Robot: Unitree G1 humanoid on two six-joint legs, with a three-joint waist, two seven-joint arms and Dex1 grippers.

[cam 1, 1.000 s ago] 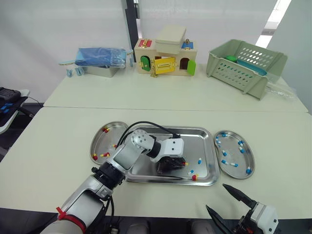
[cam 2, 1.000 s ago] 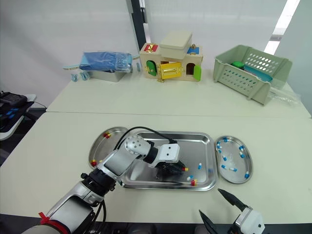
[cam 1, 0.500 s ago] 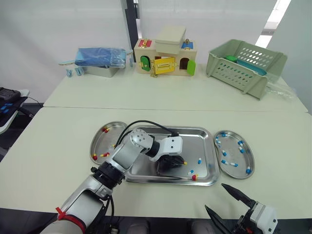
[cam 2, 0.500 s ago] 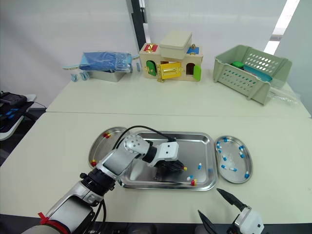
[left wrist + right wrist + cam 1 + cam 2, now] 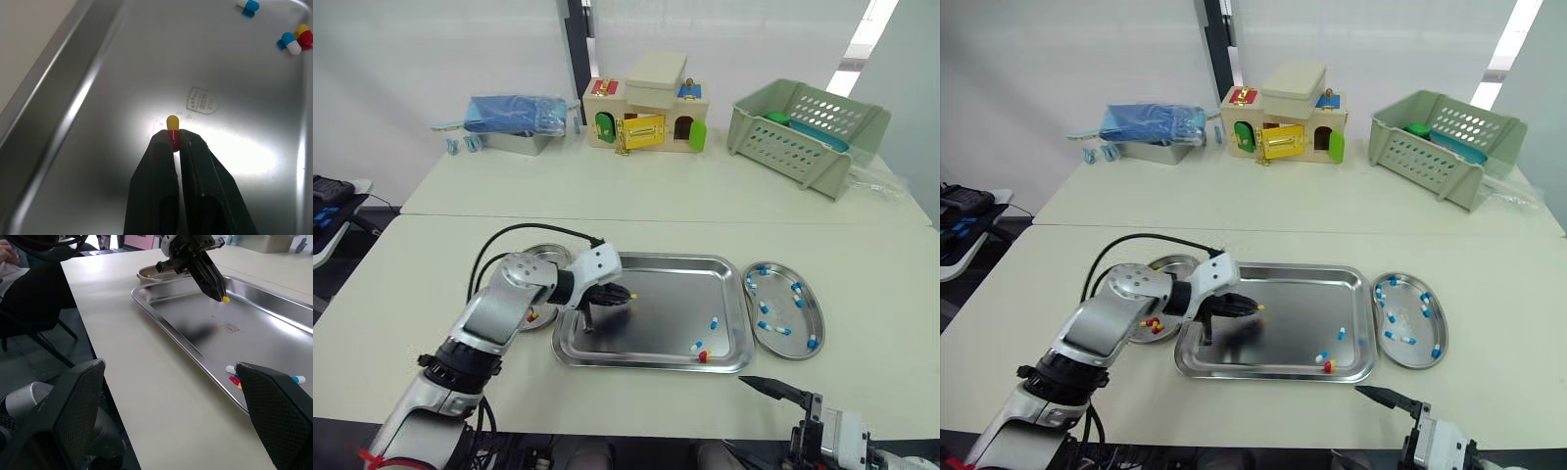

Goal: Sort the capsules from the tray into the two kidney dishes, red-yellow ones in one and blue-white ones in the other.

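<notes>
My left gripper hovers over the left part of the steel tray, shut on a red-yellow capsule whose yellow end sticks out past the fingertips. The left kidney dish, partly hidden by my arm, holds red-yellow capsules. The right kidney dish holds several blue-white capsules. In the tray's front right corner lie two blue-white capsules and a red-yellow one. My right gripper hangs open near the table's front edge, right of the tray, with nothing between its fingers.
On the far table stand a wooden toy house, a green plastic basket and a blue packet on a metal box. A black cable loops over my left arm, above the left dish.
My left gripper has risen from the tray's middle and swung left toward the left dish with the red-yellow capsule in it. My right gripper has turned a little at the front edge.
</notes>
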